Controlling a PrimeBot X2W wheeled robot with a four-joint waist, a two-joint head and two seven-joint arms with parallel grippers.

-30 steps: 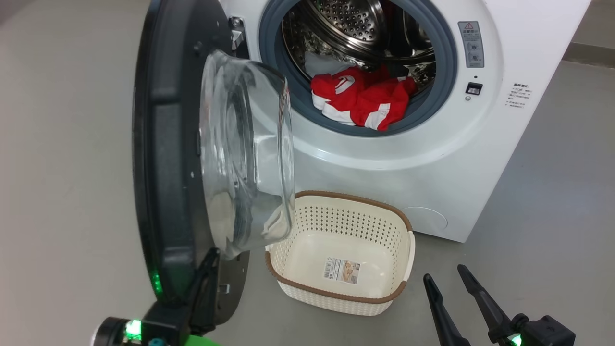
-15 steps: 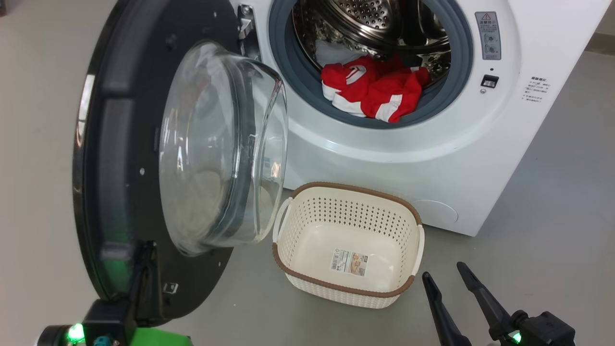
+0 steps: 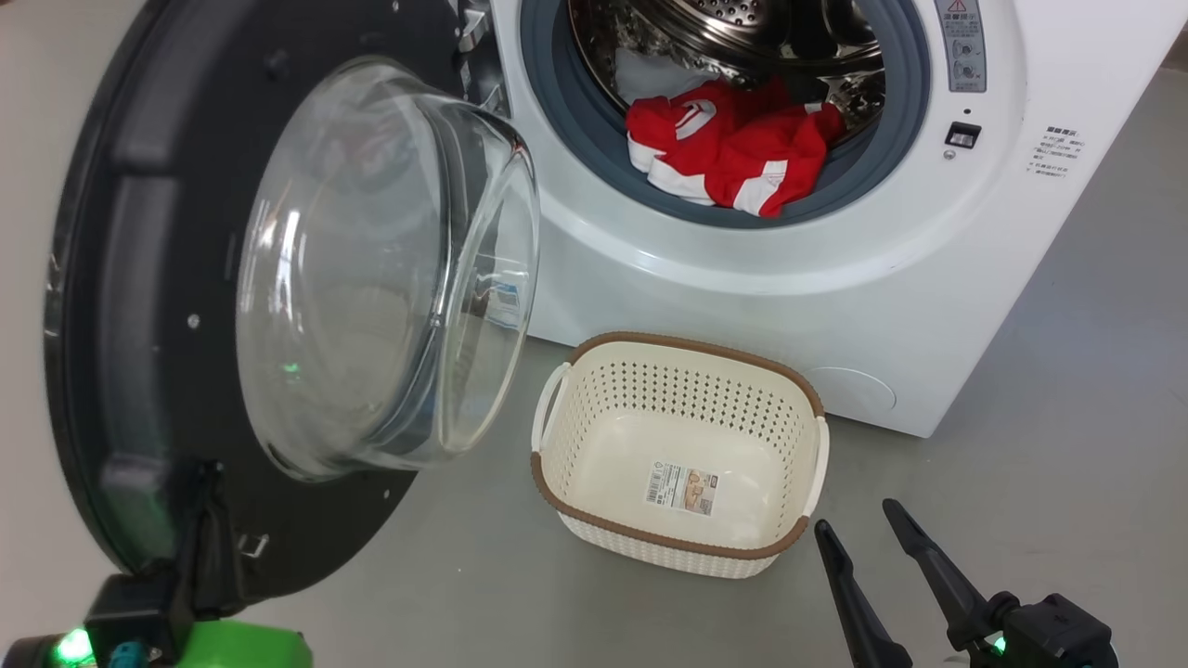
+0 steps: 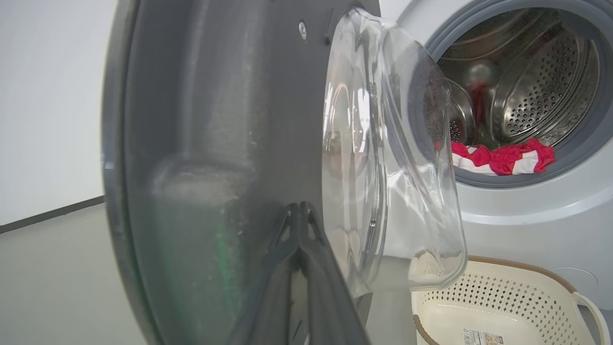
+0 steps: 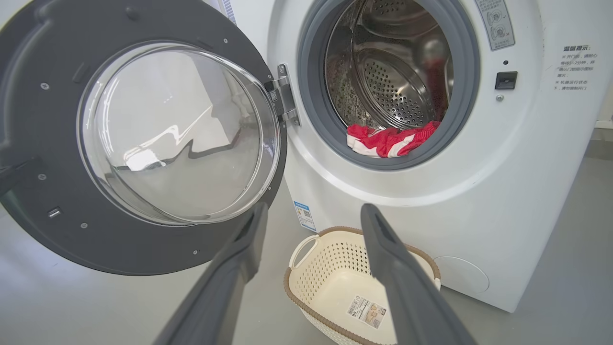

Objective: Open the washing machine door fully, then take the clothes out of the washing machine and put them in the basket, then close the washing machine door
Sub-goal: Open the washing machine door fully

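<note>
washing machine door (image 3: 111, 278) swung wide, clothes (image 3: 733, 148) in the drum (image 3: 705, 19)
head view: the door stands out to the left of the white washing machine (image 3: 742, 278), its glass bowl (image 3: 371, 269) bulging inward; the red-and-white clothes lie at the drum's front lip; the basket (image 3: 682, 545) sits on the floor (image 3: 1067, 464) just before the machine. the left gripper (image 3: 206, 533), fingers pressed together, lies against the door's lower inner rim; the right gripper (image 3: 856, 520) is spread, right of the basket. left wrist view: the closed fingers touch the door's dark inner face. right wrist view: the spread fingers frame the basket below the drum opening.
</note>
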